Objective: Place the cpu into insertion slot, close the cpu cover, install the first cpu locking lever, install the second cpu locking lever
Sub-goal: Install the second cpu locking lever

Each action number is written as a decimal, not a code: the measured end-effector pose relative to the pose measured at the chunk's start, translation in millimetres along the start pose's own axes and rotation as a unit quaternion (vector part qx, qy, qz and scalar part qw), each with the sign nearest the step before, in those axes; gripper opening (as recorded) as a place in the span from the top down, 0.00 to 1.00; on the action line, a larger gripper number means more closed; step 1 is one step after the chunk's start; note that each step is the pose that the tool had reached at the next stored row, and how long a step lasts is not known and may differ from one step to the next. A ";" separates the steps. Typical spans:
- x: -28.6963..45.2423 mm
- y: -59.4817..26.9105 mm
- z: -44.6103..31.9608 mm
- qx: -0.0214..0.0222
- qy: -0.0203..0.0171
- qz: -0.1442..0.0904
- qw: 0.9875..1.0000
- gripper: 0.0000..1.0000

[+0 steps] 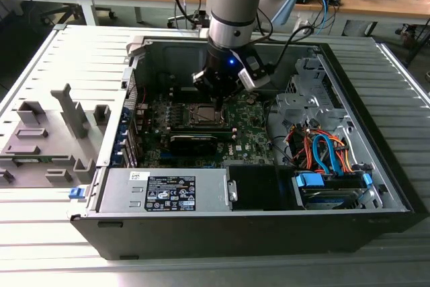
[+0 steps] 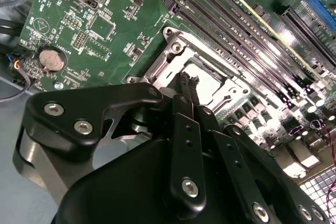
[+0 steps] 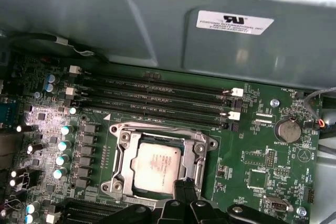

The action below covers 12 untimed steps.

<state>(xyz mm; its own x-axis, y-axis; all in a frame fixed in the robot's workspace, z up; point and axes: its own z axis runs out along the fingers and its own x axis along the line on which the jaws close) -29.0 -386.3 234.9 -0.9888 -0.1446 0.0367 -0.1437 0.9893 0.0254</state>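
The cpu (image 3: 156, 163), a pale silvery square chip, lies flat in the socket on the green motherboard (image 3: 252, 161). The cpu cover (image 3: 122, 153), a silvery frame plate, lies down around it with the chip showing through its window. The insertion slot is hidden under the chip and cover. My black gripper (image 2: 189, 81) hangs just above the socket's edge with its two fingers pressed together and nothing visible between them. In the exterior view the gripper (image 1: 216, 101) stands over the cpu (image 1: 205, 113) inside the open computer case. A thin metal lever end (image 2: 227, 98) shows beside the cover (image 2: 157, 66).
Long black memory slots (image 3: 157, 95) run beside the socket, and a coin battery (image 3: 287, 129) sits further along the board. A black graphics card (image 1: 193, 142), the power supply (image 1: 164, 189) and bundled cables (image 1: 322, 152) crowd the case. The case wall (image 3: 157, 30) rises close behind the board.
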 end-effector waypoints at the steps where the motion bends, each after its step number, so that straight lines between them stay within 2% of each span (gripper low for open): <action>1: 0.2 -1.4 0.3 0.000 0.000 0.000 1.000 0.89; 12: 1.0 -13.3 3.0 0.002 0.000 0.014 1.000 0.89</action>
<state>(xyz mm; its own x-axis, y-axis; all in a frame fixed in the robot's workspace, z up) -28.2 -399.5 231.6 -0.9924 -0.1170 0.0374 -0.1163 0.9930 0.0203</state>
